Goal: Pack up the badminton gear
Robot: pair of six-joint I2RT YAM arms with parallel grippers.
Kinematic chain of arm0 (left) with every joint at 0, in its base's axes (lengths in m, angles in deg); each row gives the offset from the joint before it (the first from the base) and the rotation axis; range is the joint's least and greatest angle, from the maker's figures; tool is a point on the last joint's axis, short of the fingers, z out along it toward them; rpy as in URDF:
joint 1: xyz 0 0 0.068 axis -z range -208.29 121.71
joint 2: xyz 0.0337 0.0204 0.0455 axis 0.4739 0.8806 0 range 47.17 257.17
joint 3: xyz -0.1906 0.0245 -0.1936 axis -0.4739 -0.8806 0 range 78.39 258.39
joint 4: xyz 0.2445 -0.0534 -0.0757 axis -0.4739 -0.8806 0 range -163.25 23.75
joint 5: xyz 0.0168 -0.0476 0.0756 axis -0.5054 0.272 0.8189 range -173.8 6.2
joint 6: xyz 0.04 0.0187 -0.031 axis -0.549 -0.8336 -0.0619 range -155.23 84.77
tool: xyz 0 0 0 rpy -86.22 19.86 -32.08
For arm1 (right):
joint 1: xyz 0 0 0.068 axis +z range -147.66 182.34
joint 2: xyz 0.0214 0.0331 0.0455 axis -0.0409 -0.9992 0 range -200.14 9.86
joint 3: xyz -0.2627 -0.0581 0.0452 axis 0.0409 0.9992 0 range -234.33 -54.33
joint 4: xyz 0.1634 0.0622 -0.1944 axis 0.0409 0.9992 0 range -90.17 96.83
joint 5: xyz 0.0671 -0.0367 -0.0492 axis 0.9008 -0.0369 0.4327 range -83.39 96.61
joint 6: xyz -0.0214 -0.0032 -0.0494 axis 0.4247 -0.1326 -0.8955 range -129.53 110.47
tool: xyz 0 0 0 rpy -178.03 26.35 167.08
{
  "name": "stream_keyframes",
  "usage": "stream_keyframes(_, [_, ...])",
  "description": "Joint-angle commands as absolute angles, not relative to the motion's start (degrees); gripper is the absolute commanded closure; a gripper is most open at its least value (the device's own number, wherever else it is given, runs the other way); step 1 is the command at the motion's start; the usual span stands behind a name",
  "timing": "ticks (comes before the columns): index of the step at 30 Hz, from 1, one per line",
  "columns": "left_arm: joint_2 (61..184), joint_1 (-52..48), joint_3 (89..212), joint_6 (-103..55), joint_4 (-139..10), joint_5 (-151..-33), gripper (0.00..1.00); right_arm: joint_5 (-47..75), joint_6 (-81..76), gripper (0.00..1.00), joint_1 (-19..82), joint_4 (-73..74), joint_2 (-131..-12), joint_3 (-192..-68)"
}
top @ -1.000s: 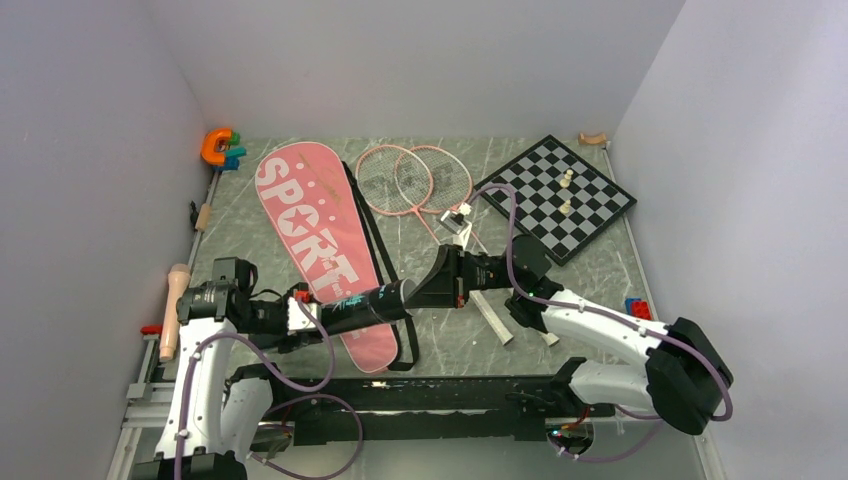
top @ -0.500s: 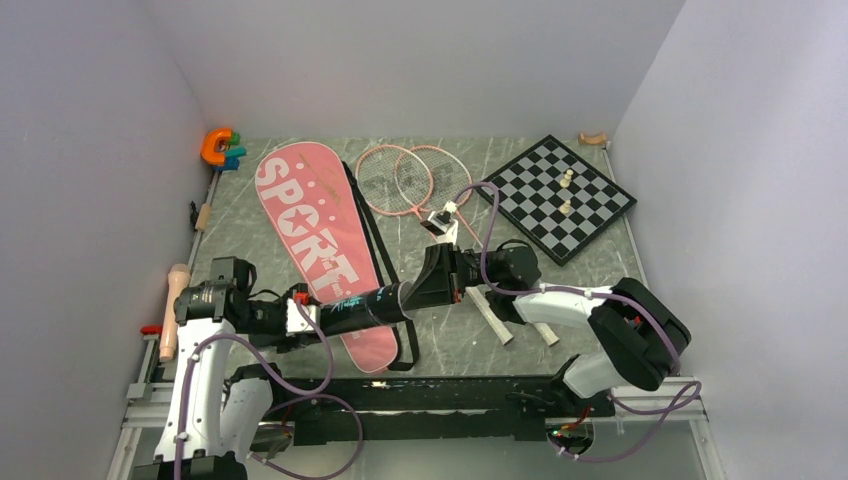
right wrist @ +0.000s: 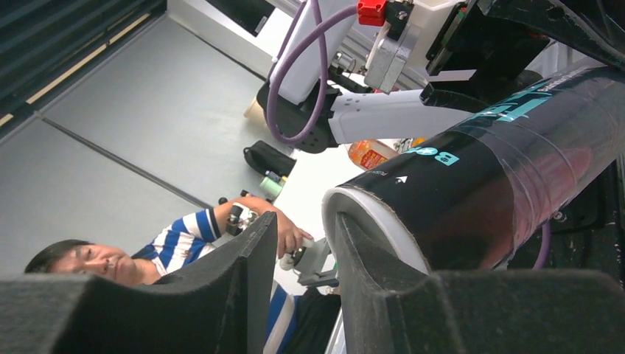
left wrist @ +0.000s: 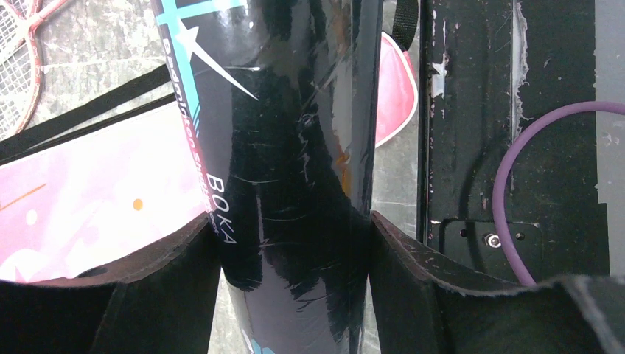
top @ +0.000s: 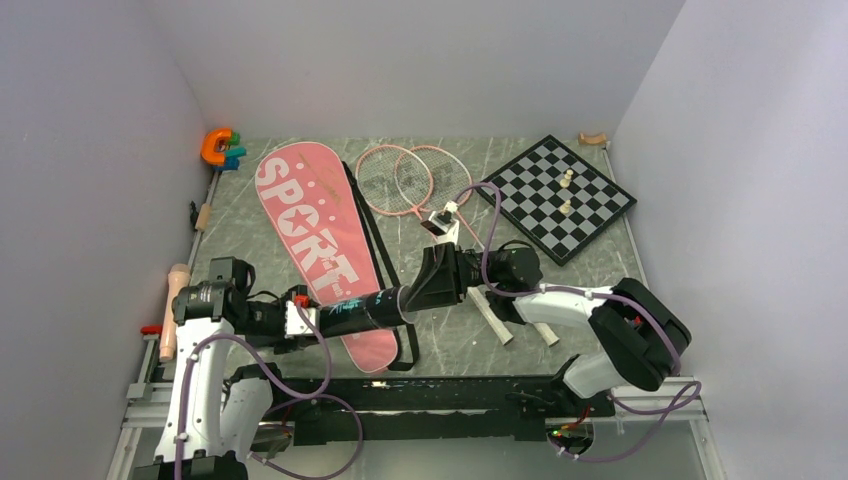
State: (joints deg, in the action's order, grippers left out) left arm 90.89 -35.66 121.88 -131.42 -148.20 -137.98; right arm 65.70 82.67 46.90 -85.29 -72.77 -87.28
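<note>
With the left gripper (left wrist: 293, 228) clamped on the dark tube (top: 365, 308), the right gripper (right wrist: 304, 228), jaws narrowly parted and empty, should back straight off its mouth.

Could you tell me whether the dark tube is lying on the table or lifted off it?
Lifted: the left claw clamps the tube, holding it at a tilt above the pink bag.
</note>
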Motion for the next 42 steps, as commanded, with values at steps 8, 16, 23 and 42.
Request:
stream_keyframes(8, [89.71,-35.06,126.51,-137.41,-154.04,-152.25,1.00,63.28,88.17,0.67,47.80,-96.44,-80.87,-89.72])
stream_keyframes(16, [90.95,-34.71,126.21,-138.47,-153.78,-153.02,1.00,62.38,81.62,0.67,49.51,-85.94,-77.57,-90.41])
stream_keyframes(23, [91.31,-34.26,126.97,-138.48,-154.30,-153.32,1.00,61.49,83.79,0.65,49.45,-87.91,-77.14,-89.66])
stream_keyframes(42, [90.65,-34.26,127.32,-135.34,-153.25,-155.05,1.00,64.71,79.30,0.59,44.77,-76.97,-67.35,-87.30])
